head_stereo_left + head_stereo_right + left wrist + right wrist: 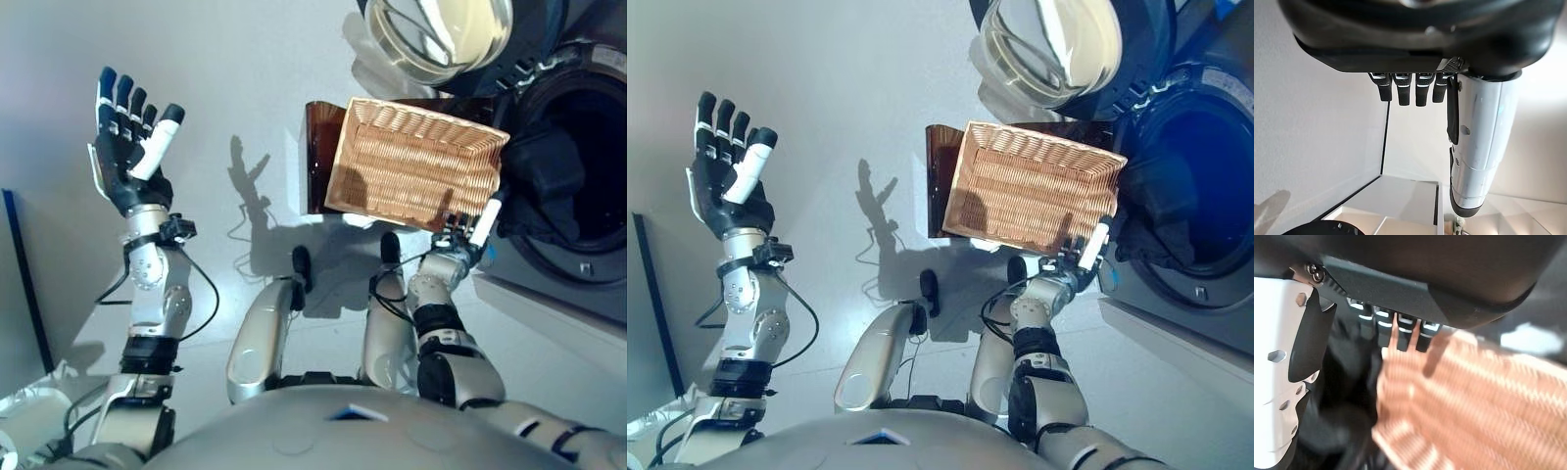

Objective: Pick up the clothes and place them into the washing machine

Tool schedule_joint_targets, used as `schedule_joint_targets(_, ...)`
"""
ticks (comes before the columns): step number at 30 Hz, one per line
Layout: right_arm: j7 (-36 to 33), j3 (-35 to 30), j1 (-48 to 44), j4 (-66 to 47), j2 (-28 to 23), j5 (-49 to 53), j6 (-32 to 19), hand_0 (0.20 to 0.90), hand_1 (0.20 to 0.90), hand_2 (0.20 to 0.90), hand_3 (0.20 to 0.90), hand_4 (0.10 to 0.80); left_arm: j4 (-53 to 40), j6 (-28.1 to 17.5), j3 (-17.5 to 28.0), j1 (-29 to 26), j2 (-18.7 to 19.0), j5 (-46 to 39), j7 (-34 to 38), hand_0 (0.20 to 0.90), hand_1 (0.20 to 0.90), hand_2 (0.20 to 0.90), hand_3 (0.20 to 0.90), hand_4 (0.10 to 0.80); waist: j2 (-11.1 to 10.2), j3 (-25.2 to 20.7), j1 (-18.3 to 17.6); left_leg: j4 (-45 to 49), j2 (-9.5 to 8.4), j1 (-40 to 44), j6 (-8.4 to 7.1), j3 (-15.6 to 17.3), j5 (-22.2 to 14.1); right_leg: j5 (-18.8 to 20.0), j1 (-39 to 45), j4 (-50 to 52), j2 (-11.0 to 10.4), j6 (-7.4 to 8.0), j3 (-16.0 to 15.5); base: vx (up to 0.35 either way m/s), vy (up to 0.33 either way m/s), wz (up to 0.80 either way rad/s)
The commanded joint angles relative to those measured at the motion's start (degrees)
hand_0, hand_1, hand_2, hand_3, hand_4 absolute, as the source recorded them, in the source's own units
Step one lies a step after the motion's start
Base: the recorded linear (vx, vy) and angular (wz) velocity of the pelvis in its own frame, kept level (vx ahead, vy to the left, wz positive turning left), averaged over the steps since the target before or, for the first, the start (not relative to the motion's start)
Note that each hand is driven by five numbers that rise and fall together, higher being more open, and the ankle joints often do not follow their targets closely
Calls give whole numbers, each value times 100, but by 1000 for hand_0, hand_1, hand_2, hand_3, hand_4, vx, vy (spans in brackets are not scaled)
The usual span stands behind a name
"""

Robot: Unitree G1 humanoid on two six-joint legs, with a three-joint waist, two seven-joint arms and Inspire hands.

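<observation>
The right robot hand (470, 235) is open over the near rim of a tilted rectangular wicker basket (416, 162), its fingers visible in front of the weave. Dark clothes (544, 166) bulge from the washing machine's (588, 127) round opening just beside it. The left robot hand (132, 137) is raised, fingers straight, holding nothing.

Left hand (132, 147) raised, fingers spread; right hand (468, 231) extended forward.

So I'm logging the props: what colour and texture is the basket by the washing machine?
Light tan woven wicker basket, clearest in the left eye view.
</observation>
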Motion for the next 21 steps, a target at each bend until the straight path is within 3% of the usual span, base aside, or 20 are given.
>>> schedule_joint_targets(1, -143, -75, 190, -302, -333, -443, -363, 900, 900, 900, 900, 800, -472, -691, 314, -116, 111, 124, 55, 900, 900, 900, 900, 800, 193, -411, -24, -352, -75, 55, -308, -376, -66, -19, -7, -248, 83, -295, -144, 25, -37, -2)
schedule_joint_targets(4, -182, -129, 291, -201, -337, -396, -422, 900, 900, 900, 900, 800, -431, -695, 317, -102, 137, 65, 10, 900, 900, 900, 900, 800, 120, -447, -90, -372, -10, 237, -328, -468, -105, -72, 242, -402, 197, -307, -42, 50, -58, -2)
schedule_joint_targets(5, -225, -138, 308, -88, -364, -425, -408, 900, 900, 900, 900, 800, -433, -691, 319, -118, 141, 46, -4, 900, 900, 900, 900, 800, 72, -435, -47, -299, -104, 263, -339, -695, -114, -35, 335, -514, 245, -315, 92, 108, 98, -6)
schedule_joint_targets(6, -300, -53, 293, -60, -437, -570, -446, 900, 900, 900, 900, 800, -507, -743, 376, -62, 164, 33, 3, 900, 900, 900, 900, 800, 21, -364, 153, -55, -642, 424, -374, -1763, -338, 54, 357, -501, 382, -309, 449, 41, 112, -21)
schedule_joint_targets(7, -312, -53, 290, -66, -436, -581, -445, 900, 900, 900, 900, 800, -512, -742, 378, -61, 162, 36, 5, 900, 900, 900, 900, 800, 11, -351, 143, -76, -655, 424, -378, -1763, -292, 94, 358, -520, 366, -302, 455, 59, 152, -83)
schedule_joint_targets(8, -364, -54, 294, -8, -453, -585, -450, 900, 900, 900, 900, 800, -464, -725, 335, -45, 124, 17, 9, 900, 900, 900, 900, 800, 14, -350, 173, -43, -841, 558, -323, -2182, -405, 119, 370, -512, 435, -279, 710, -3, 62, -127)
schedule_joint_targets(10, -280, -10, 274, 144, -522, -579, -216, 900, 900, 900, 900, 800, -301, -713, 238, -125, 67, -65, -74, 900, 900, 900, 900, 800, -48, -434, 92, -142, -946, 566, -324, -2023, -325, 353, 434, -860, 314, -145, 912, 45, 137, -118)
schedule_joint_targets(12, -274, -37, 282, 179, -506, -622, -170, 900, 900, 900, 900, 800, -270, -705, 243, -152, 96, -29, -83, 900, 900, 900, 900, 800, -70, -465, 114, -208, -938, 639, -303, -1923, -321, 330, 469, -826, 317, -127, 887, 42, 118, -34)
schedule_joint_targets(13, -224, 90, 292, 213, -487, -733, -76, 900, 900, 900, 900, 800, -311, -686, 319, -80, 151, 47, -41, 900, 900, 900, 900, 800, -82, -437, 283, -371, -779, 786, -240, -1646, -301, 206, 360, -459, 301, -180, 289, -15, 53, -34)
schedule_joint_targets(14, -224, 91, 290, 214, -487, -732, -76, 900, 900, 900, 900, 800, -312, -685, 321, -80, 151, 48, -40, 900, 900, 900, 900, 800, -88, -440, 282, -381, -783, 783, -241, -1643, -290, 213, 354, -463, 297, -179, 293, -69, 82, -114)
schedule_joint_targets(15, -213, 158, 262, 286, -433, -790, -18, 900, 900, 900, 900, 800, -357, -680, 459, 52, 160, 31, -10, 900, 900, 900, 900, 800, -56, -385, 423, -429, -575, 819, -162, -1314, -190, -186, 418, 241, 321, -372, -900, -79, 26, -119)
schedule_joint_targets(16, -214, 159, 260, 286, -432, -791, -18, 900, 900, 900, 900, 800, -357, -679, 461, 51, 160, 31, -11, 900, 900, 900, 900, 800, -58, -386, 415, -435, -579, 817, -163, -1319, -180, -183, 417, 238, 316, -372, -904, -57, -7, -134)
schedule_joint_targets(17, -132, 283, 265, 316, -407, -787, 2, 900, 900, 900, 900, 800, -328, -699, 563, 92, 177, 6, -38, 900, 900, 900, 900, 800, -129, -383, 465, -516, -453, 973, -95, -1211, -200, -497, 644, 408, 573, -482, -1098, 60, -56, -55)
schedule_joint_targets(19, -60, 355, 366, 325, -405, -817, 28, 900, 900, 900, 900, 800, -319, -698, 620, 89, 166, 15, -36, 900, 900, 900, 900, 800, -136, -409, 504, -653, -452, 1114, -107, -1255, -173, -463, 821, 107, 580, -528, -1040, 50, -58, -46)
schedule_joint_targets(20, 15, 367, 340, 402, -437, -727, 20, 900, 900, 900, 900, 800, -295, -785, 692, 133, 128, -10, -9, 900, 900, 900, 900, 800, -65, -375, 497, -814, -312, 1275, -135, -1261, -188, -409, 817, 65, 819, -579, -819, 24, -83, -55)
schedule_joint_targets(21, 21, 446, 364, 419, -451, -776, 71, 900, 900, 900, 900, 800, -281, -771, 708, 165, 71, -91, -33, 900, 900, 900, 900, 800, -73, -399, 530, -783, -277, 1276, -151, -1222, -193, -413, 999, -100, 841, -601, -821, 57, -124, -53)
